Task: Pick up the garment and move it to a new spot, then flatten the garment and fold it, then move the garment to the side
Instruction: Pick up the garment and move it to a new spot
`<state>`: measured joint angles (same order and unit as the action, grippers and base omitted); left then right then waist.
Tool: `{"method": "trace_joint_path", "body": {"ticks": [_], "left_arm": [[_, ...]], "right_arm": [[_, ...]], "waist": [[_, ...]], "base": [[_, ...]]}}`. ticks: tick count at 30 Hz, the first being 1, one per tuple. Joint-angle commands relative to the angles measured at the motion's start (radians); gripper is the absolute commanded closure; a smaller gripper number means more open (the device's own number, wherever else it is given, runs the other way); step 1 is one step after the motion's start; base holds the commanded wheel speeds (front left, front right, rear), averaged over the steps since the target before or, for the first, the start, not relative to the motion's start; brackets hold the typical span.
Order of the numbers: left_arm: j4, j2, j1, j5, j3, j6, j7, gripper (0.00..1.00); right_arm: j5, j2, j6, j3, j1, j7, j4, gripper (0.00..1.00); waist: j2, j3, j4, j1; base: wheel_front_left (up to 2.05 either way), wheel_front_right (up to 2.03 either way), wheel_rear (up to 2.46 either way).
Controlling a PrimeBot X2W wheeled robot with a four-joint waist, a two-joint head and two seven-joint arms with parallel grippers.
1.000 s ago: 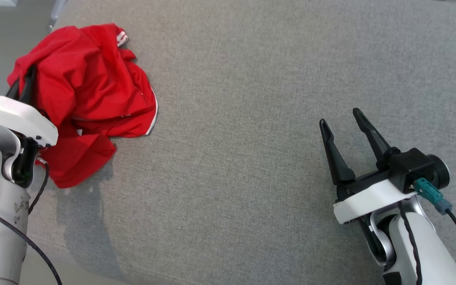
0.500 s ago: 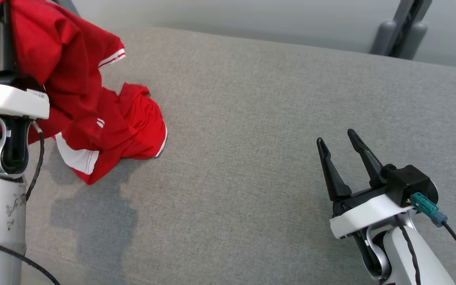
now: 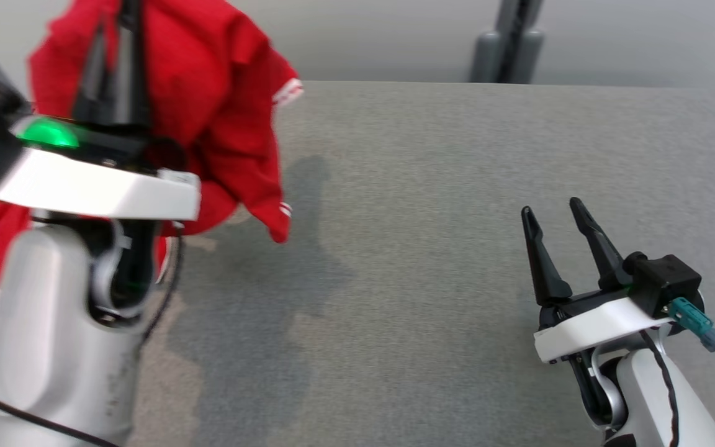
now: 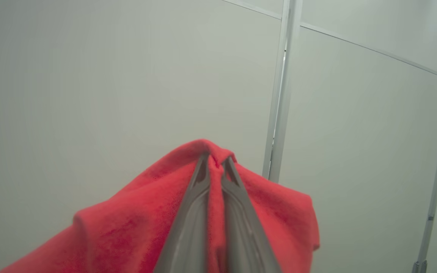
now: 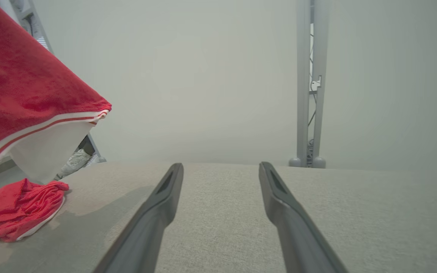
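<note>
The garment (image 3: pixel 227 118) is red with white stripes at its hems. It hangs from my left gripper (image 3: pixel 118 25), which is shut on a fold of it and raised high at the upper left. In the left wrist view the two fingers pinch the red cloth (image 4: pixel 275 212) at their tips (image 4: pixel 215 157). The right wrist view shows the garment (image 5: pixel 21 98) hanging in the air, with other red cloth bunched on the grey surface below. My right gripper (image 3: pixel 553 214) stands open at the lower right, low over the surface, nothing between its fingers (image 5: pixel 157 208).
A grey fabric-covered surface (image 3: pixel 432 205) spreads across the head view, its far edge near the top. Behind it stand a pale wall and a grey metal post (image 3: pixel 506 43). The post (image 5: pixel 309 87) shows past my right gripper.
My left gripper has lifted the garment from the surface up into the air and carried it rightward. The head camera has tilted up. My right gripper has stayed open but moved a little.
</note>
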<state>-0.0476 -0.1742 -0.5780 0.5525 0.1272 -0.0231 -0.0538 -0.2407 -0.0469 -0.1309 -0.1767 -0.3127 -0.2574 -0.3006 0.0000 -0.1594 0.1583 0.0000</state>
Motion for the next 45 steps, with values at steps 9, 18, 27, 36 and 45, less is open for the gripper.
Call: {"method": "trace_joint_path", "body": {"ticks": [9, 18, 27, 36, 45], "left_arm": [[0.027, 0.103, 0.002, -0.031, 0.151, 0.043, -0.059, 1.00], [0.213, 0.118, -0.035, -0.083, 0.269, 0.058, -0.162, 1.00], [0.453, 0.113, -0.020, -0.151, 0.339, 0.037, -0.191, 0.00], [0.550, 0.117, -0.022, -0.145, 0.354, 0.024, -0.206, 0.00], [0.384, 0.046, 0.072, -0.232, 0.258, 0.069, -0.212, 0.00]], "right_arm": [[0.000, -0.006, 0.000, 0.062, -0.017, -0.010, 0.035, 0.00], [-0.034, -0.005, 0.000, 0.093, -0.008, -0.010, 0.077, 0.00], [-0.046, -0.005, 0.000, 0.103, -0.002, -0.010, 0.089, 0.00], [-0.018, -0.006, 0.000, 0.110, 0.011, -0.010, 0.075, 0.00], [0.028, -0.007, 0.000, 0.120, 0.039, -0.009, 0.062, 0.00]], "waist": [[0.0000, -0.046, -0.262, 0.0000], [0.0000, -0.111, -0.405, 0.0000], [0.0000, -0.120, -0.424, 0.0000], [0.0000, -0.069, -0.328, 0.0000], [0.0000, -0.004, -0.189, 0.0000]], "base": [[0.00, 0.00, 0.00], [0.00, 0.00, 0.00], [0.00, 0.00, 0.00], [0.00, 0.00, 0.00], [0.00, 0.00, 0.00]]}}
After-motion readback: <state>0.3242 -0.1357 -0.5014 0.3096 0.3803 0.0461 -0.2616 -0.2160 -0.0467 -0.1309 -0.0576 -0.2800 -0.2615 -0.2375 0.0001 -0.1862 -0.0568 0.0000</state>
